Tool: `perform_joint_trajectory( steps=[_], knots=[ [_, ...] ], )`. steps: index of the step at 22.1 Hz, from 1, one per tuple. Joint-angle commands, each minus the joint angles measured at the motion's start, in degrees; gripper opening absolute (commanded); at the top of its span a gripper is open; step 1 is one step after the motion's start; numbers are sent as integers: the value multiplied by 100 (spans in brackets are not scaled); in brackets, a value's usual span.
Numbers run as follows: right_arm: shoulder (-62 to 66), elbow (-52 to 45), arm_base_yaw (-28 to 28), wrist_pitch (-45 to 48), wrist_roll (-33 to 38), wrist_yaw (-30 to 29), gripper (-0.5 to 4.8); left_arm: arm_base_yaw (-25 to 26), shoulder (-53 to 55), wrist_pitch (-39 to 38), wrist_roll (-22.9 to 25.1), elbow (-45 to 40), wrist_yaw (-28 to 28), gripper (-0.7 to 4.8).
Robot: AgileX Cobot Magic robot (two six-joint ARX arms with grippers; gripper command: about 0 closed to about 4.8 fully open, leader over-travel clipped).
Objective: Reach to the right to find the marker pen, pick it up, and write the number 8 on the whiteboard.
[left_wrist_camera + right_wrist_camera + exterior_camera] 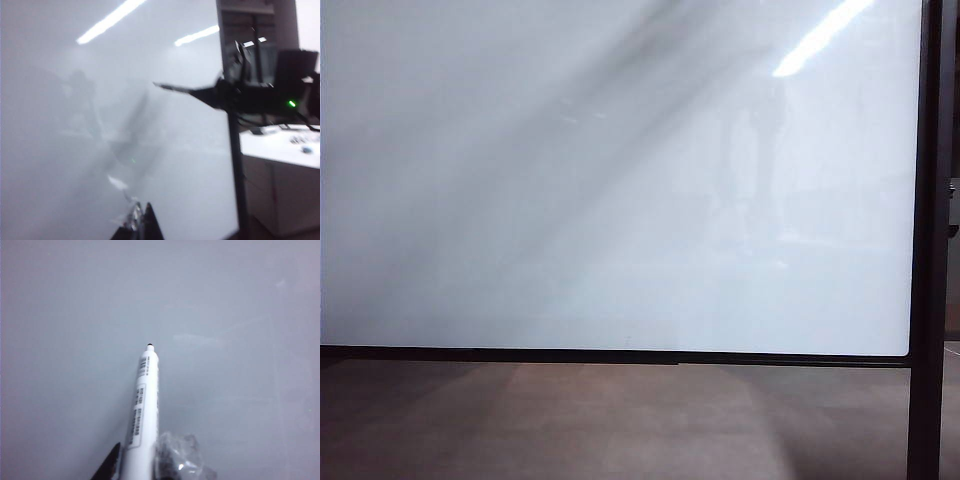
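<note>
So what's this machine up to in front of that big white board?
The right gripper holds a white marker pen, its black tip pointed at the whiteboard; whether the tip touches can't be told. The board is blank, with no number 8 yet. The left gripper hangs near the board holding nothing, and its camera sees the right arm reaching in.

You can read nothing here. The marker pen [142, 415] carries a printed label along its white barrel, running down from the dark tip, but its lines are too small and blurred. The whiteboard [620, 200] bears no legible writing.
</note>
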Motion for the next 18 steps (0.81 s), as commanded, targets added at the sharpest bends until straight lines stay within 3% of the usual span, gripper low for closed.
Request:
perform_joint_trajectory(
  steps=[1,18],
  knots=[
    [107,48,4,278,-20,85,-5,0,59,-160,0,15,101,-5],
    [404,151,-2,221,-20,216,-5,0,68,-28,0,17,90,-5]
  ],
)
